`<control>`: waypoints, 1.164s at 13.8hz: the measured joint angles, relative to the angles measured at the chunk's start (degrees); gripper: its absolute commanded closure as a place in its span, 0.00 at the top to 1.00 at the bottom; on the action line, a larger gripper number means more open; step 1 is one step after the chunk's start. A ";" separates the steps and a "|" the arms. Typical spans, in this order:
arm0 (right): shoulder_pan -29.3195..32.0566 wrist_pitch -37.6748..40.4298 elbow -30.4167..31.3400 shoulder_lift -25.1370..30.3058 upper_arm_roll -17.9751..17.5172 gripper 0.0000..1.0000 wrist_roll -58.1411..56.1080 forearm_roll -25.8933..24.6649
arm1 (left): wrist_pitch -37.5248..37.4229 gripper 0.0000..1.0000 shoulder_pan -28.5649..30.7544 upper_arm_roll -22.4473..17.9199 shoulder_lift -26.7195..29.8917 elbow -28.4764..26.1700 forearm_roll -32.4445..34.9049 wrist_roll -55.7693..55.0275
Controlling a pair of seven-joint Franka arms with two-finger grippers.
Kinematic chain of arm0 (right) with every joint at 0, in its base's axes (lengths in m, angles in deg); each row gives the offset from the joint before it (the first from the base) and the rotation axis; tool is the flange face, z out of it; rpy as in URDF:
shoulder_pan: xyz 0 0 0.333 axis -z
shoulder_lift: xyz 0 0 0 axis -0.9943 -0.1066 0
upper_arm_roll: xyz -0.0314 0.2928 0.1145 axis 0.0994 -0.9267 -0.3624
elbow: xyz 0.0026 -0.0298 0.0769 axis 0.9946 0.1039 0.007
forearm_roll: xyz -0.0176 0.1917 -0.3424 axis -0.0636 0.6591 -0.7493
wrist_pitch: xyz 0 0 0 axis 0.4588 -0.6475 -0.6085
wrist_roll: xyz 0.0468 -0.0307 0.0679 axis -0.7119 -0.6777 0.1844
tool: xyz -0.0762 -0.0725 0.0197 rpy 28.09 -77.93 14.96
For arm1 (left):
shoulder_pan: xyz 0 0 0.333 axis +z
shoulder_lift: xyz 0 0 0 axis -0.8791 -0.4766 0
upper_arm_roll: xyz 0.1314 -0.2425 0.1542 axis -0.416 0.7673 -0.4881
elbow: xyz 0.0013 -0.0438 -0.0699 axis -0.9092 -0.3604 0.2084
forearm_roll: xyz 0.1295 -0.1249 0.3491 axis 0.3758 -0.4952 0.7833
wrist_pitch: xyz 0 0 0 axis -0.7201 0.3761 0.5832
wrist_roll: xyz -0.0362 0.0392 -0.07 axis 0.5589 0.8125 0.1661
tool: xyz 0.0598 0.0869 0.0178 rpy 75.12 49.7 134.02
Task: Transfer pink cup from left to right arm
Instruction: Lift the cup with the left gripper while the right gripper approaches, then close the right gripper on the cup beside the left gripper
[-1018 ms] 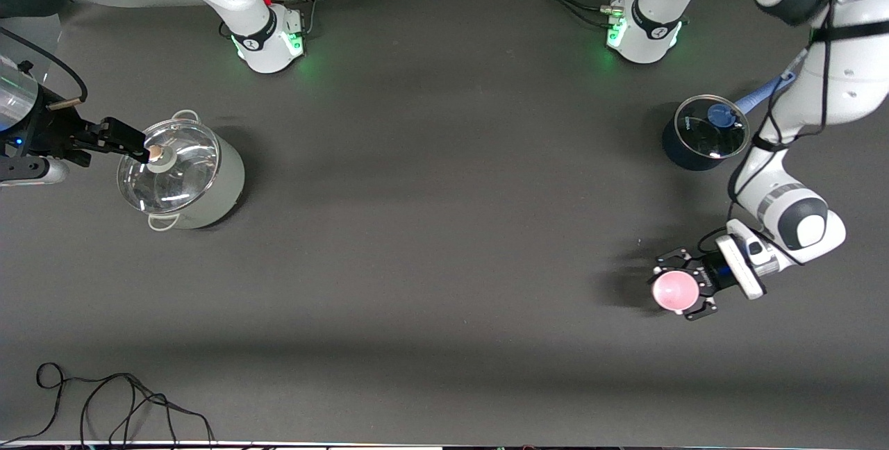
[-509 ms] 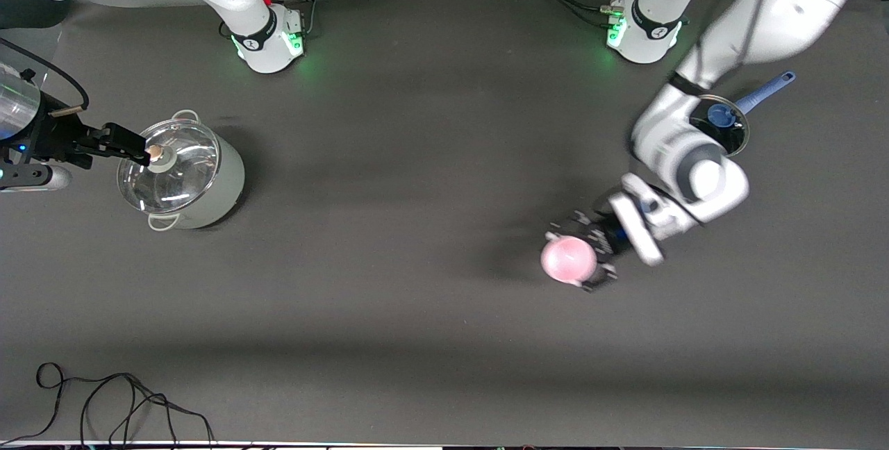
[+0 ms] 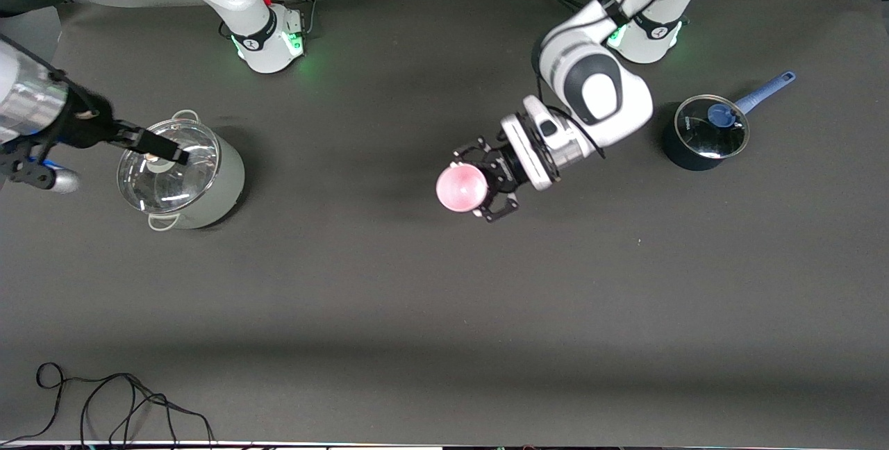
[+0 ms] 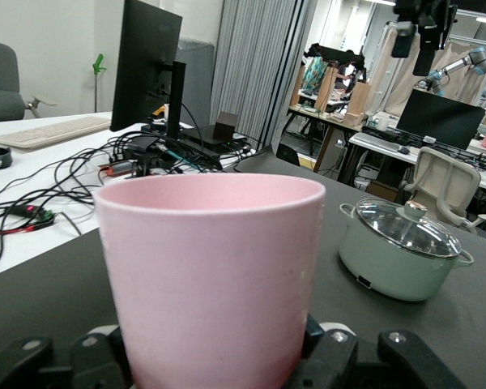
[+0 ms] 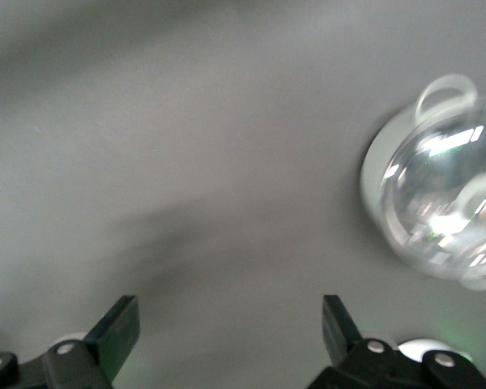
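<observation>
The pink cup [image 3: 460, 187] hangs in the air over the middle of the table, its round end facing up. My left gripper [image 3: 477, 186] is shut on it from the side, with the arm reaching in from its base. In the left wrist view the pink cup [image 4: 215, 275] fills the foreground between the dark fingers [image 4: 322, 337]. My right gripper [image 3: 170, 153] hovers over the glass lid of the pale green pot [image 3: 208, 182] at the right arm's end of the table. Its fingers [image 5: 121, 326] stand wide apart and hold nothing.
A dark saucepan [image 3: 684, 148] with a glass lid and a blue handle stands toward the left arm's end. A black cable [image 3: 104, 401] lies looped near the front edge. The pale green pot [image 4: 401, 247] also shows in the left wrist view.
The left arm has swung the held pink cup from the left arm's end of the table to over the middle. The right gripper has shifted slightly over the pot lid.
</observation>
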State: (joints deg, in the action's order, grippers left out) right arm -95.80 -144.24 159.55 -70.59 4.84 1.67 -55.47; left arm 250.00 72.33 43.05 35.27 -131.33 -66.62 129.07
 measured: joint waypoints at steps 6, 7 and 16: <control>-10.10 -0.80 -4.65 -2.85 -0.63 0.99 38.06 8.25 | 4.71 0.34 -6.06 0.32 0.02 4.34 -0.31 0.01; -10.76 -0.81 -6.70 -4.40 -0.63 0.99 42.78 9.54 | 5.20 0.34 -6.55 0.31 0.08 5.19 -0.28 0.09; -19.46 -7.52 -19.51 -17.35 -0.68 0.99 67.21 13.45 | 7.63 0.34 -7.94 0.17 0.66 6.96 -0.15 1.36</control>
State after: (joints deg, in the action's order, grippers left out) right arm -115.26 -151.76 140.04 -87.95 4.16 68.88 -42.02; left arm 257.63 64.39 43.22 35.92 -124.38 -66.77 130.42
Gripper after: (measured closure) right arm 0.013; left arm 0.401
